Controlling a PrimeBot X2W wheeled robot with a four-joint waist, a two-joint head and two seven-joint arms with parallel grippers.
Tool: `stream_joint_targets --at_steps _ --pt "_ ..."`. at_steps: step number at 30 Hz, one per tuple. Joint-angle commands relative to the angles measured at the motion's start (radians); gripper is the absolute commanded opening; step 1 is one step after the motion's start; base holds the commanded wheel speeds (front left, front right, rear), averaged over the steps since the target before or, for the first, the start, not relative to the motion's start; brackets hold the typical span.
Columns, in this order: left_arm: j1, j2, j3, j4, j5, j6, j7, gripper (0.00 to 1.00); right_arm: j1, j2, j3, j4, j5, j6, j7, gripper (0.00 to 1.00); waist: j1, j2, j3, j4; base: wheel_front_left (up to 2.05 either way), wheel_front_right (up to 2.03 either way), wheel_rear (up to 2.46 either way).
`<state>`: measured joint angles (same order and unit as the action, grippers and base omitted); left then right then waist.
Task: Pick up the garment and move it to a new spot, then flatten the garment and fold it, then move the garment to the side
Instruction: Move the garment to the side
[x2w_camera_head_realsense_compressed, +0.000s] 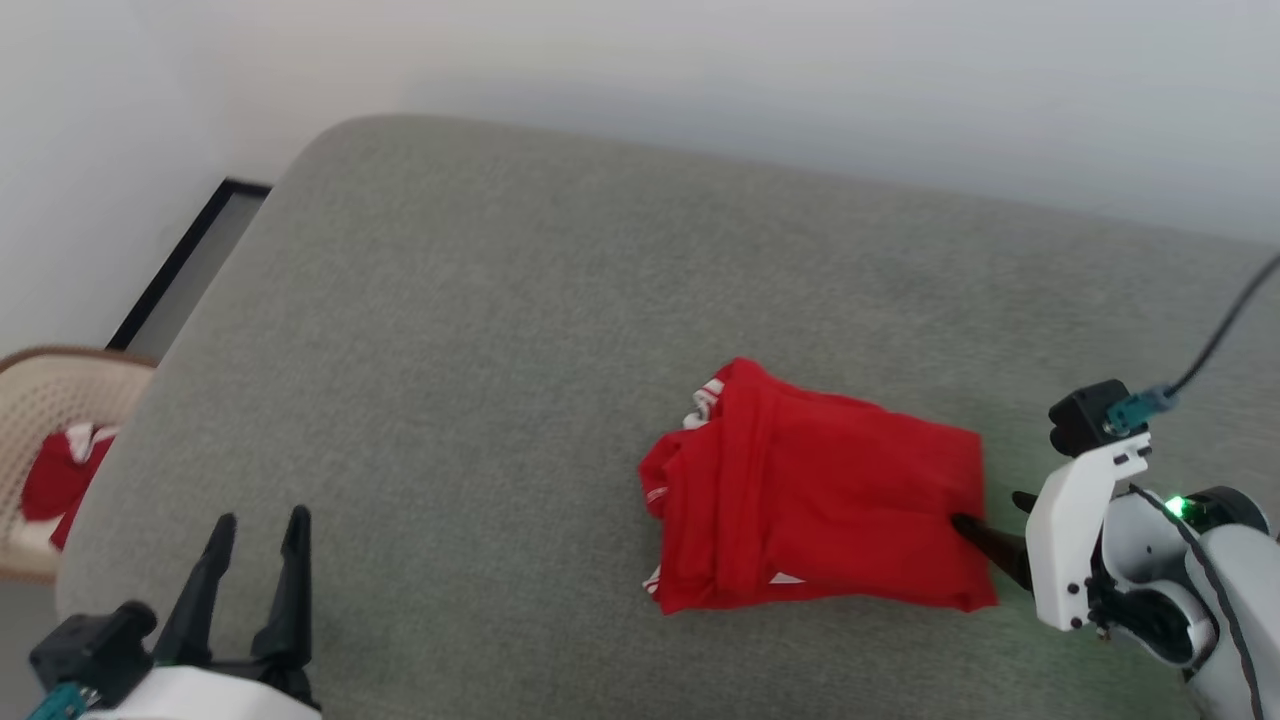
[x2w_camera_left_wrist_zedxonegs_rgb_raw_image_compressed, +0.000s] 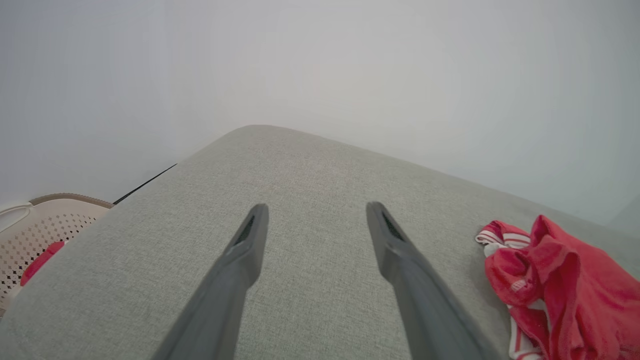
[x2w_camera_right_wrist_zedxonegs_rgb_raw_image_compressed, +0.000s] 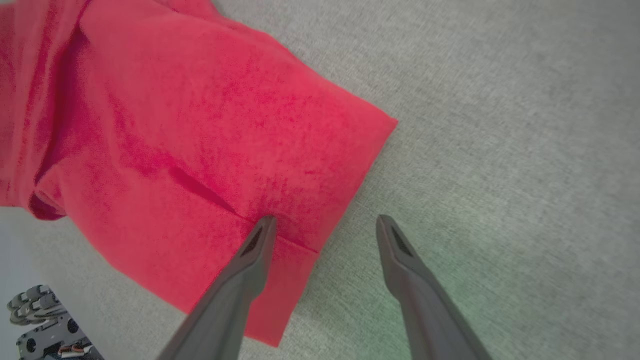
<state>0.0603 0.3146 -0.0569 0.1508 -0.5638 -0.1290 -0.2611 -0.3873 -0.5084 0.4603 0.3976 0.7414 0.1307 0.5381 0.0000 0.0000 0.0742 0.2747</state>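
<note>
**Poising a Spread Hand at the Folded Garment's Right End**

Holding the right hand (x2w_camera_head_realsense_compressed: 990, 510) spread wide, pinching nothing. Resting one dark fingertip (x2w_camera_right_wrist_zedxonegs_rgb_raw_image_compressed: 262, 230) on the right end of the garment (x2w_camera_head_realsense_compressed: 820, 510), at a crease close to the edge. Hanging the other fingertip over bare grey fabric just beside that edge.

Lying folded into a rough rectangle on the grey cushioned surface (x2w_camera_head_realsense_compressed: 450, 300), right of centre in the head view. Running the long axis left to right across that view, dipping slightly toward the right. Pointing the smooth, squared end at the right hand. Pointing the bunched end, with bits of white sleeve and red-and-white striped band (x2w_camera_head_realsense_compressed: 705, 400), toward the left. Showing lengthwise creases along the top layer.

Holding the left hand (x2w_camera_head_realsense_compressed: 262, 518) spread as well, gripping nothing, well apart from the garment. Hovering low over the near left part of the surface, fingers pointing away from the robot.

Standing past the surface's left edge, a pale perforated basket (x2w_camera_head_realsense_compressed: 60, 390) with more red cloth (x2w_camera_head_realsense_compressed: 60, 475) inside. Running behind it, a black skirting line at the foot of the pale wall. Trailing from the right wrist, a dark cable (x2w_camera_head_realsense_compressed: 1228, 325).
</note>
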Motion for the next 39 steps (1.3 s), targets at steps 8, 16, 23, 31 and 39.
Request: stream_joint_targets --at_steps 8,16,23,31,39 --pt "-0.074 -0.007 -0.036 0.022 -0.026 -0.001 -0.005 1.0 -0.058 0.028 0.023 0.064 0.032 0.0 0.192 1.0 0.0 0.0 0.084 0.059 0.0 0.0 0.0" --pt "-0.126 -0.011 -0.051 0.042 -0.037 -0.002 -0.005 1.0 -0.094 0.055 0.043 0.075 0.078 0.001 0.262 0.0 0.0 0.0 0.12 0.061 0.0 0.0 0.0" --pt "-0.168 0.004 -0.043 0.023 -0.018 -0.002 -0.005 1.0 -0.146 -0.026 -0.036 0.021 0.059 -0.003 0.231 0.0 0.0 0.0 0.145 0.004 0.0 0.0 0.0" --pt "-0.228 0.026 -0.072 0.013 -0.004 -0.002 -0.005 1.0 -0.185 -0.09 -0.1 0.005 0.021 -0.002 0.224 0.0 0.0 0.0 0.176 -0.071 0.0 0.0 0.0" --pt "-0.308 0.043 -0.136 -0.002 0.011 -0.002 -0.005 1.0 -0.24 -0.163 -0.167 0.006 -0.025 -0.002 0.218 0.0 0.0 0.0 0.211 -0.169 0.0 0.0 0.0"
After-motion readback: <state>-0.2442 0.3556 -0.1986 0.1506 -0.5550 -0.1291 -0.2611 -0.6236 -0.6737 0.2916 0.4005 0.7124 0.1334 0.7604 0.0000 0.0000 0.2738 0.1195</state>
